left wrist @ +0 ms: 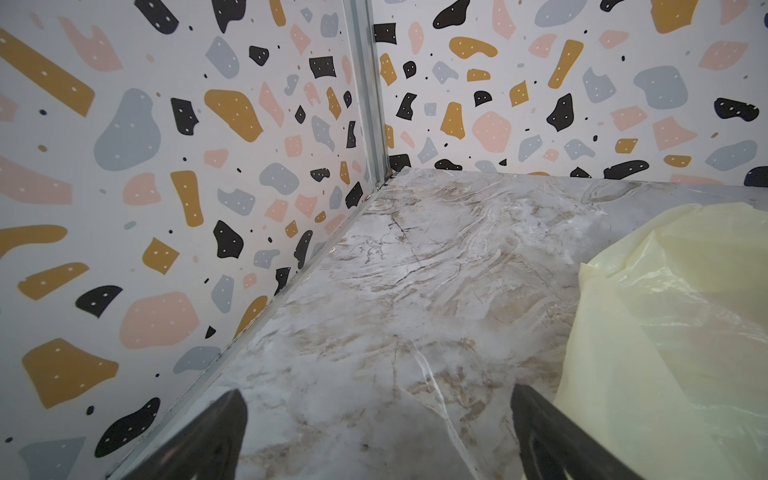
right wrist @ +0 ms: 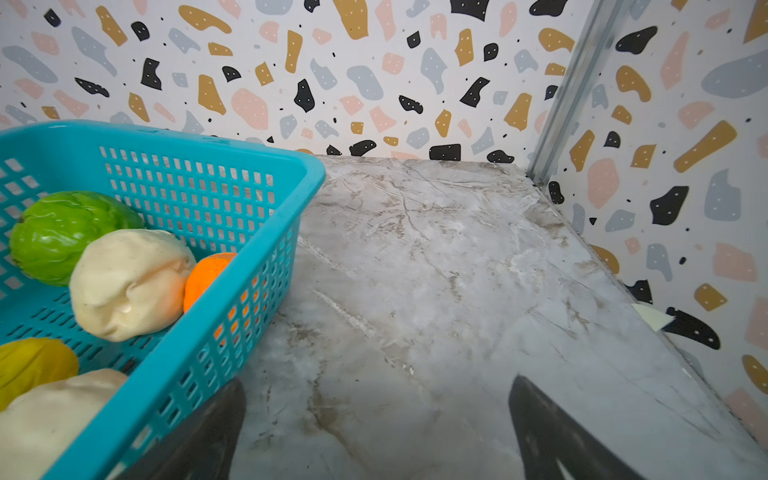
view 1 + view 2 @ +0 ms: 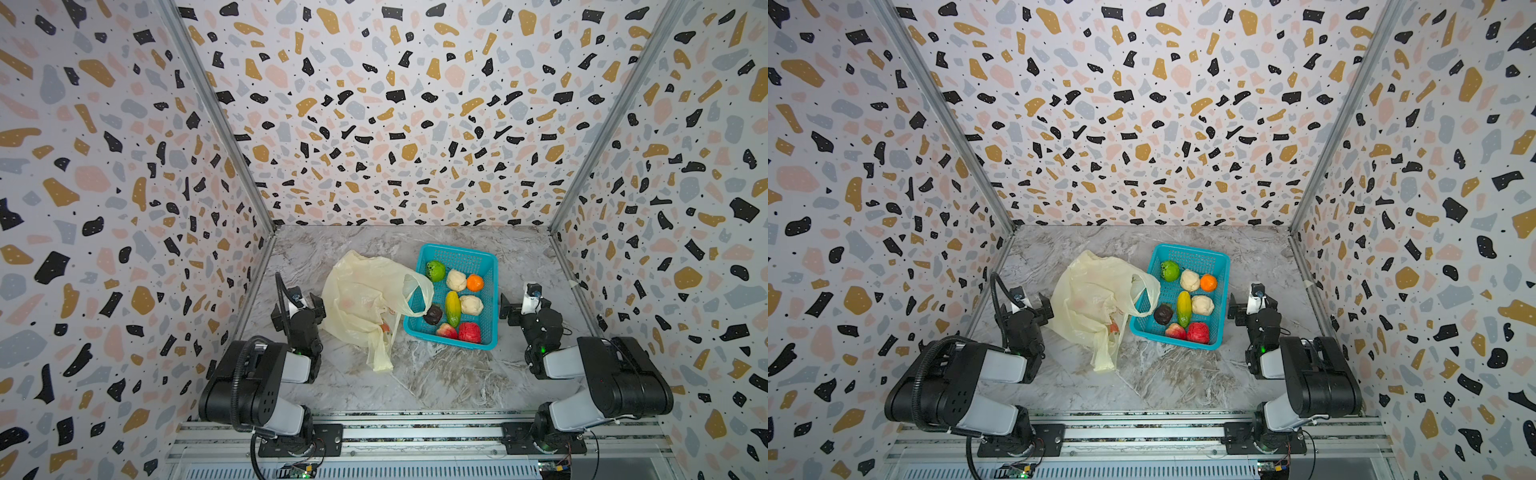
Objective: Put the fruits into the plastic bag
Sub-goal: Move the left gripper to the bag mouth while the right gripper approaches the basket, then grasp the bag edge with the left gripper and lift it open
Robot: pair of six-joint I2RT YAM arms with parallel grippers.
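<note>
Eight fruits (image 3: 471, 304) sit in the basket (image 3: 461, 259), centre-right of both top views.
- Green fruit: ridged, glossy, at the basket's upper left.
- Two cream lumps (image 3: 456, 279): knobbly, matte.
- Orange (image 3: 474, 283): smooth, round, by the right wall.
- Mango (image 3: 1184, 309): long, yellow-green, in the middle.
- Dark ball (image 3: 433, 314): at the left wall.
- Two red pieces (image 3: 469, 332): rough-skinned, along the lower wall.

Bag (image 3: 357, 295): thin, crinkly, pale yellow, see-through. It lies slumped on the table (image 3: 436, 382) just left of the basket. One handle loop (image 3: 415, 291) drapes over the basket's left rim, reaching the dark ball. The other handle trails toward the lower frame.

Basket: teal plastic, rectangular, walls and floor of small slots. Table: grey-brown marble print. Walls (image 3: 374, 124): terrazzo print.

Left gripper (image 1: 376, 395): jaws spread wide with nothing between them, over bare table. One finger (image 1: 552, 436) is just beside the bag's edge; contact unclear.

Right gripper (image 2: 376, 384): jaws also wide and empty. One finger (image 2: 208, 436) is by the basket's right wall; can't tell if it touches.

The left wrist view gives the bag film up close against the table. The right wrist view gives the green fruit's ridges, the lumps' creases and the orange glowing through the slots. Only the top views show the red pieces, the dark ball and the draped loop.
</note>
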